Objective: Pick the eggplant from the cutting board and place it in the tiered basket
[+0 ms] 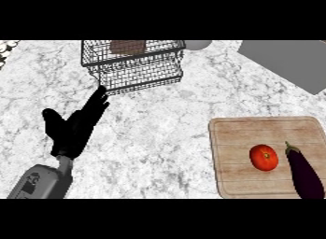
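You are looking down on a marble counter [158,140], white with grey veining and a smooth, mottled look, that fills nearly the whole frame. At the lower right of the frame lies the eggplant [305,173], long and glossy, dark purple, with a thin stem pointing toward the top of the frame and its fatter end toward the bottom. It rests on the right part of the cutting board [241,135], a pale wooden rectangle with rounded corners and grain lines running across it. Just left of the eggplant, close but apart from it, you see a tomato [264,157], round, red and shiny, also on the board.

At the upper middle of the frame stands the tiered basket [134,70], made of thin dark wire mesh in boxy, stepped tiers; a brown flat piece [128,46] shows in its top tier. Just right of the basket's top sits a pale rounded object [198,44], partly cut by the frame's edge. At the upper right lies a flat grey slab [289,63] set at an angle.

On the left side, your left hand [74,128] is black, with fingers stretched out straight toward the basket, thumb spread aside, holding nothing; its fingertips are just below the basket's lower corner. The grey forearm [41,182] comes in from the lower left. Your right hand is out of sight.
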Motion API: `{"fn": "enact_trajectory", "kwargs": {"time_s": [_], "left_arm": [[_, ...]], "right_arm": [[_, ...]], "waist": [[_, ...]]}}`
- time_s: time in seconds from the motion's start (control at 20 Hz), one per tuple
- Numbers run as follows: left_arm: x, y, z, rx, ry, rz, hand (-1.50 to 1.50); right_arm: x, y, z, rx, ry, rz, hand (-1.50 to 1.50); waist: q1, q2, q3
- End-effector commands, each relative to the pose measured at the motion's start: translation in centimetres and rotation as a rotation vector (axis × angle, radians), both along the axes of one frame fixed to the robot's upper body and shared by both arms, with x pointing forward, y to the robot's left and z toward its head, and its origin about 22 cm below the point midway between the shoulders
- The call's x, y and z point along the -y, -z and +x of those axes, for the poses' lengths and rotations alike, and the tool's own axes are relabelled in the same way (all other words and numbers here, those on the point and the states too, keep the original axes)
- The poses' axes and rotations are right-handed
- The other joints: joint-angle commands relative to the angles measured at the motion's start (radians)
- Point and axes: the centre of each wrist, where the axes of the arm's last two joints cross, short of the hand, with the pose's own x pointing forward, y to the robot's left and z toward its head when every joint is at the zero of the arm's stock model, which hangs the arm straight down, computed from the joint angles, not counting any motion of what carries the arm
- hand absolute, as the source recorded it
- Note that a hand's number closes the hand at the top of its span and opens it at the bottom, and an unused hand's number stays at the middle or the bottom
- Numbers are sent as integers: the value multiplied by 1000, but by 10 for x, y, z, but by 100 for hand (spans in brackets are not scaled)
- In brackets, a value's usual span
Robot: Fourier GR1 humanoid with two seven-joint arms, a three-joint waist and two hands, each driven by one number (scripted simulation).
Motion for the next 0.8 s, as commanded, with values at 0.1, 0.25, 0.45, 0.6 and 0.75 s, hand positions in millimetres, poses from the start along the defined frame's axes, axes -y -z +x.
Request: {"fn": "enact_trajectory", "kwargs": {"time_s": [0.1,0.25,0.45,0.6,0.75], "left_arm": [[9,12,-2,-6,14,8,0],[11,-2,8,-4,-1,0,0],[0,15,3,-16,-26,-5,0],[6,0,6,-8,-14,-8,0],[11,9,1,-22,-34,-29,0]], "right_arm": [[-40,2,19,-115,126,-96,-150],[-63,12,32,-170,148,-118,-150],[-73,35,51,-215,130,-97,-150],[-92,43,53,-235,130,-96,-150],[-84,39,39,-282,163,-114,-150]], "waist": [[9,-2,2],[1,-5,4],[-18,-9,5],[-19,-11,5],[-25,-12,5]]}}
